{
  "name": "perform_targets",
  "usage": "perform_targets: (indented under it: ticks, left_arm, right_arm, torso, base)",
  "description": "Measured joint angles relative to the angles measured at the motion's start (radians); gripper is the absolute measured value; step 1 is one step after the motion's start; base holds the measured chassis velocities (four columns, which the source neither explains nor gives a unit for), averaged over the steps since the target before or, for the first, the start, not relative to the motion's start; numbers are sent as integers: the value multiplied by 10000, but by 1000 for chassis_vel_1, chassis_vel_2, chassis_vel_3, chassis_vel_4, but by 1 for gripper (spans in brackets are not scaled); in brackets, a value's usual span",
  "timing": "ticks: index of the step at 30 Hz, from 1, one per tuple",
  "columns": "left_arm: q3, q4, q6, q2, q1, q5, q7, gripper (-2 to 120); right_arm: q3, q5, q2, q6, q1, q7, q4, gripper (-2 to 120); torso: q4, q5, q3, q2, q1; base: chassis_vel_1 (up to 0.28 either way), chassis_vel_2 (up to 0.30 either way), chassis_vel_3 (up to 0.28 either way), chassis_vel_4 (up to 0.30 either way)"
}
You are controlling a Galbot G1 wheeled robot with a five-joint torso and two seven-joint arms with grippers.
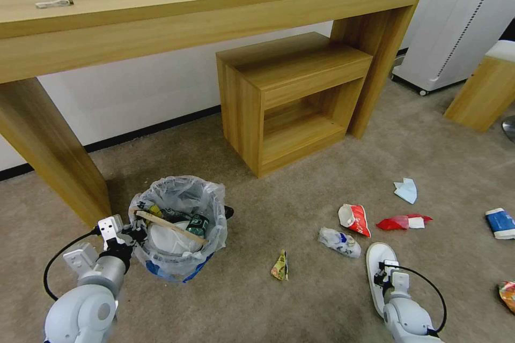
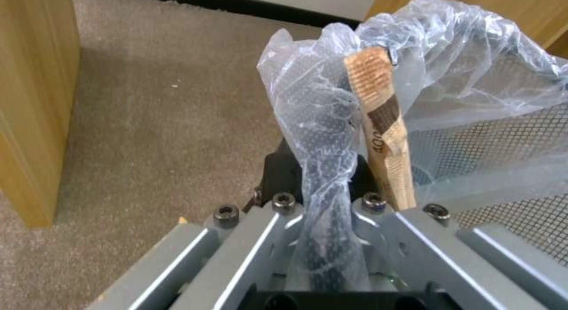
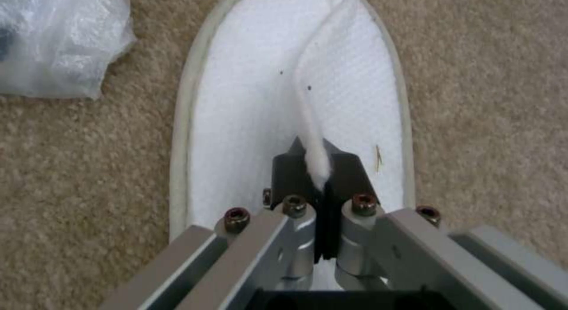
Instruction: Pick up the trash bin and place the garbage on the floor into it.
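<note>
Trash bin (image 1: 179, 228) on carpet beside the long table's leg (image 1: 56, 163), bag-lined; inside: wooden stick (image 1: 170, 225), white slipper (image 1: 169, 241), green can (image 1: 197, 224). Left gripper (image 1: 134, 233) clamped on the bin's rim and liner (image 2: 322, 137). Right gripper (image 1: 382, 273) pinched shut on a fold of the white slipper on the floor (image 3: 284, 101). Nearby on carpet: crumpled plastic bag, red wrappers (image 1: 403, 221), light-blue mask (image 1: 406, 190), paper cup (image 1: 500, 223), small yellow wrapper (image 1: 280, 266). Low shelf unit (image 1: 289, 99) stands behind.

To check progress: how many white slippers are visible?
2. One slipper lies on the carpet, its strap pinched by the right gripper. The other slipper seems to sit inside the trash bin, which the left gripper holds. More may be hidden there.
</note>
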Motion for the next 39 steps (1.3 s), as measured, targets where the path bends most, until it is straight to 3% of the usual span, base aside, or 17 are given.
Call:
perform_targets:
  ticks: [8,32,35,37,38,39]
  left_arm:
    - [2,56,-3,-1,29,35,0,3]
    - [354,73,-7,-248,147,441,126,3]
    - [405,59,-9,-276,149,481,148,3]
    - [520,28,-12,-293,166,581,166,3]
    - [520,28,-12,-293,166,581,166,3]
    - [569,21,-13,-298,171,618,179,3]
  right_arm:
    - [-33,-39,1,306,-178,-221,134,0]
    - [37,960,-146,1510,-1305,-1058,2245,0]
    - [55,1201,-166,2007,-1380,-1546,2482,0]
    - [147,1483,-199,3050,-1430,-2980,2625,0]
    - [147,1483,-199,3050,-1430,-2980,2625,0]
    - [183,1599,-223,3487,-1452,-3636,2655,0]
  torso:
    - [0,1,0,0,0]
    - [0,1,0,0,-1]
    - [0,1,0,0,0]
    - [1,1,0,0,0]
    - [1,1,0,0,0]
    - [0,1,0,0,0]
  base:
    - [0,0,0,0]
    - [0,0,0,0]
    - [0,0,0,0]
    - [0,0,0,0]
    - [0,0,0,0]
    - [0,0,0,0]
